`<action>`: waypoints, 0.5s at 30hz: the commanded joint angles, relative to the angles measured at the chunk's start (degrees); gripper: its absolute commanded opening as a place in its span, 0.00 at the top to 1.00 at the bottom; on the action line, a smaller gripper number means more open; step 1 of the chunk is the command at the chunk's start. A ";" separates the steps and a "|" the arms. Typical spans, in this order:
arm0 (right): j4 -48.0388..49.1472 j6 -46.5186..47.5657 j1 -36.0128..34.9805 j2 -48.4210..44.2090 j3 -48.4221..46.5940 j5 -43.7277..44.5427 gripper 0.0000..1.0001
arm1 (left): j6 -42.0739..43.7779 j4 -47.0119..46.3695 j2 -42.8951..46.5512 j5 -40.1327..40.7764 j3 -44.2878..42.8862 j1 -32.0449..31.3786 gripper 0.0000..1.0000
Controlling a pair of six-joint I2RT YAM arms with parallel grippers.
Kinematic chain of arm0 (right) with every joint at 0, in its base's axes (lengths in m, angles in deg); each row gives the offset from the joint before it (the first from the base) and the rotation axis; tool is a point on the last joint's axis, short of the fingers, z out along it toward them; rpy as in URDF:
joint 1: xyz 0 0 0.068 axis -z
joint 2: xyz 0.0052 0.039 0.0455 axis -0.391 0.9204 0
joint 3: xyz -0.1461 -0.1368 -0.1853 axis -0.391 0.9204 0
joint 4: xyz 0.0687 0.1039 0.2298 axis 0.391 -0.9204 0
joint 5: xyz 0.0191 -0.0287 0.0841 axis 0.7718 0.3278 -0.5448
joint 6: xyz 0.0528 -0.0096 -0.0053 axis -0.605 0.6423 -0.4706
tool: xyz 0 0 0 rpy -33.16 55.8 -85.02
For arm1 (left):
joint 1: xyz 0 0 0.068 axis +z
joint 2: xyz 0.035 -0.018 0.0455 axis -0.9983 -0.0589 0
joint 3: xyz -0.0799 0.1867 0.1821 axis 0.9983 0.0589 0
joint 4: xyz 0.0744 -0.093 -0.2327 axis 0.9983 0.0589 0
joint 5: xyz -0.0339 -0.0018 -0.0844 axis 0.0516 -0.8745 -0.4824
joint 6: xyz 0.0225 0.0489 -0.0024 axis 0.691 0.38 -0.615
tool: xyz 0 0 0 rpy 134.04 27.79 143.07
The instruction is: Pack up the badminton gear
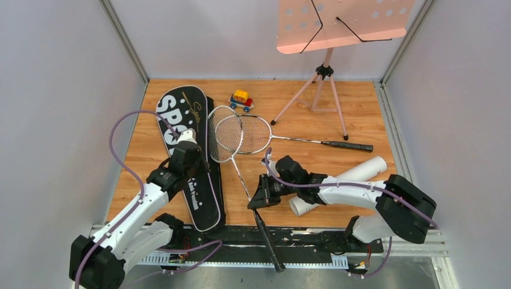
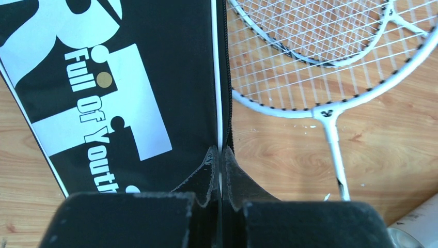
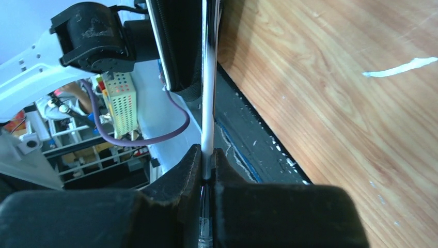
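Left claw pinched on zip edge of black bag, flat on worktop; right claw clamped on white shaft of racket, its head just beside the bag

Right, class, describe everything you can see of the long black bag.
The bag is long, black, fabric-looking, with white piping and a zip along its edge and white lettering, including "Full Of Youth". It lies flat on the wooden table, left side. The left pincer is shut on its right edge; a racket head lies beside it.
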 commanded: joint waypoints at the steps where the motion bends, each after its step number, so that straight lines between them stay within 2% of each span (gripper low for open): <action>1: 9.50 -2.00 0.20 0.80 -1.40 -5.37 1.00 | -0.33 -4.08 2.77 -2.38 0.49 0.19 1.00; 8: 13.55 -2.49 0.24 4.88 -2.83 -10.68 1.00 | -0.46 -6.74 4.94 -6.11 2.27 0.19 1.00; 15: 13.83 -0.91 0.33 8.46 -5.76 -11.46 1.00 | 0.44 -7.34 5.97 -8.75 3.29 0.19 1.00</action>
